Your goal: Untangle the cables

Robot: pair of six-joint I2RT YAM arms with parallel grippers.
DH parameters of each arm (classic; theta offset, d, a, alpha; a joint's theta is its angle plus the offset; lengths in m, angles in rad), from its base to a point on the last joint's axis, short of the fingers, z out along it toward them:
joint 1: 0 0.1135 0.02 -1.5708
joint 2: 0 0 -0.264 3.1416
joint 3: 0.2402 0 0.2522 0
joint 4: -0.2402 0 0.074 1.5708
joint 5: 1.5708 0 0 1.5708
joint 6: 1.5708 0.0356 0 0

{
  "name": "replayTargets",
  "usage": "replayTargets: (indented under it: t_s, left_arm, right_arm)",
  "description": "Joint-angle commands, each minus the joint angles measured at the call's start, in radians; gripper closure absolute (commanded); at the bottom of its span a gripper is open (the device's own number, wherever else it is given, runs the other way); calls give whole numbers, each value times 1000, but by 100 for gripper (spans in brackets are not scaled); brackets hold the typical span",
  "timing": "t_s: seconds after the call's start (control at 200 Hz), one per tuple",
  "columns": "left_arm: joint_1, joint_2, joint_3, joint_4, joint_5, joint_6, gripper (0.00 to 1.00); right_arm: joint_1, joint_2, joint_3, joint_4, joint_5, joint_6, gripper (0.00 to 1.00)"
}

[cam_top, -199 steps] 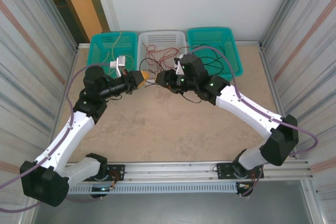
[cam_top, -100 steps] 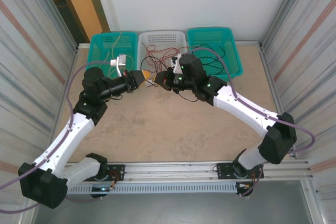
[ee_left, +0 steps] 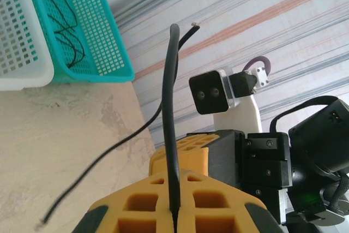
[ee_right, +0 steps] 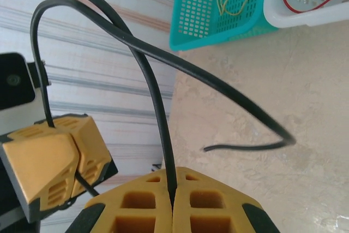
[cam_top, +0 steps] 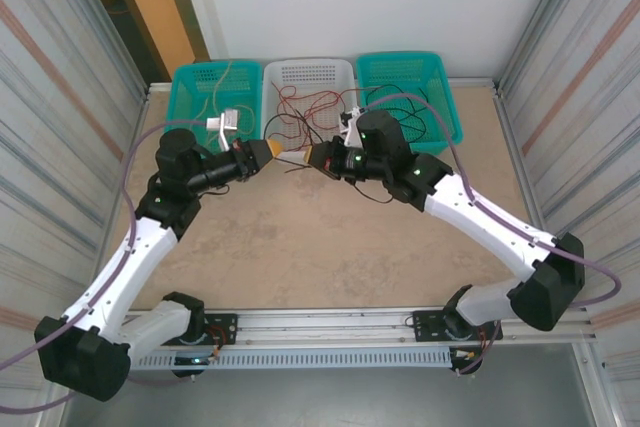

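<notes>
With left fingers (ee_left: 143, 207) and right fingers (ee_right: 137, 207) each pinching 1 black cable (ee_left: 173, 47) above the table (cam_top: 300, 247), we judge the task partly done: yellow cables (cam_top: 218, 87) lie in the left basket (cam_top: 215, 65), and red cables (cam_top: 305, 105) lie tangled in the white basket (cam_top: 308, 62).

The top external camera looks down from above and behind the arm bases (cam_top: 185, 322), far enough to take in the whole table (cam_top: 300, 237) and baskets (cam_top: 308, 72). Each wrist camera sits close behind its own yellow fingers (ee_left: 142, 203): the left faces the right gripper (ee_left: 185, 151), the right faces the left gripper (ee_right: 64, 137), and both share the black cable (ee_left: 172, 107) between them.
</notes>
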Motion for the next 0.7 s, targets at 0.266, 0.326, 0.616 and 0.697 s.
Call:
replayTargets:
  t_s: [0.266,0.326,0.616,0.697]
  left_arm:
    - [62,29,76,131,-75,4,79]
    - [69,32,79,128,-71,6,79]
    - [70,36,45,-21,-36,83,61]
    - [56,37,4,-23,-25,78,54]
  right_arm:
    - [-47,-97,-53,-304,150,-124,100]
    - [-54,-88,-16,-382,186,-171,100]
    - [-79,144,255,-907,296,-406,100]
    - [-61,146,205,-886,249,-405,100]
